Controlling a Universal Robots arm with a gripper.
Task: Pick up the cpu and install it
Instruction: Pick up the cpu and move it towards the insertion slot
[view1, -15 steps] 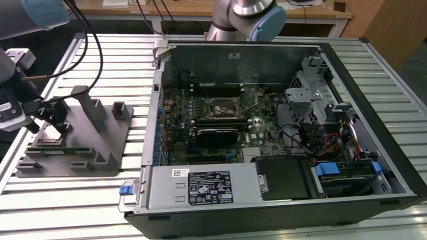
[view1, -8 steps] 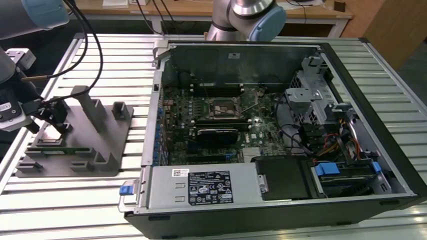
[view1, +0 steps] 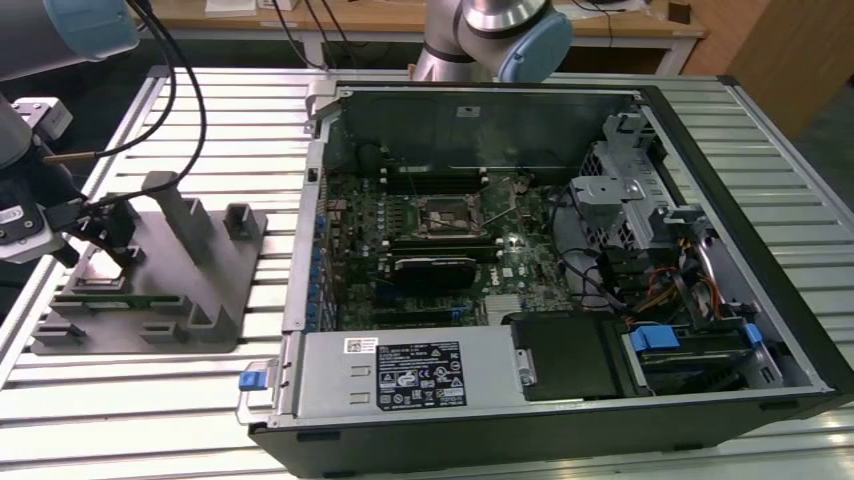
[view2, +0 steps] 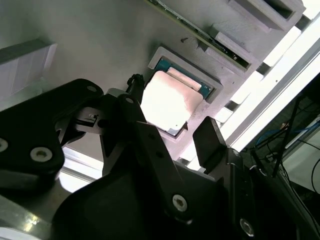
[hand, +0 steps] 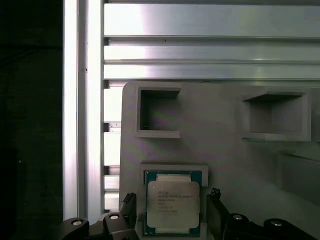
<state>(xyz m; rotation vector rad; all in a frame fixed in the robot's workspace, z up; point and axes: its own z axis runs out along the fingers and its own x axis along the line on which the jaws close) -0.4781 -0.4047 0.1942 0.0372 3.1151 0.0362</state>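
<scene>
An open computer case (view1: 481, 125) fills the centre and right, its motherboard (view1: 534, 262) exposed. At left, the gripper (view1: 118, 245) hangs over a grey fixture (view1: 220, 290) on the table (view1: 134, 400).

The place is a robotics lab set up for computer assembly work. An open desktop computer case (view1: 467, 125) lies on its side with its motherboard (view1: 441, 235) exposed, on a counter (view1: 160, 410) of ribbed aluminium profiles. Behind the case stands a robot arm (view1: 494, 35) with pale blue joint caps, and beyond it a wooden desk (view1: 641, 28). Beside the case, on the exterior view's left, black cables (view1: 191, 130) trail above the counter. There too a grey moulded fixture (view1: 220, 300) holds loose parts, among them a bare cpu (hand: 173, 207) in a square pocket.
</scene>
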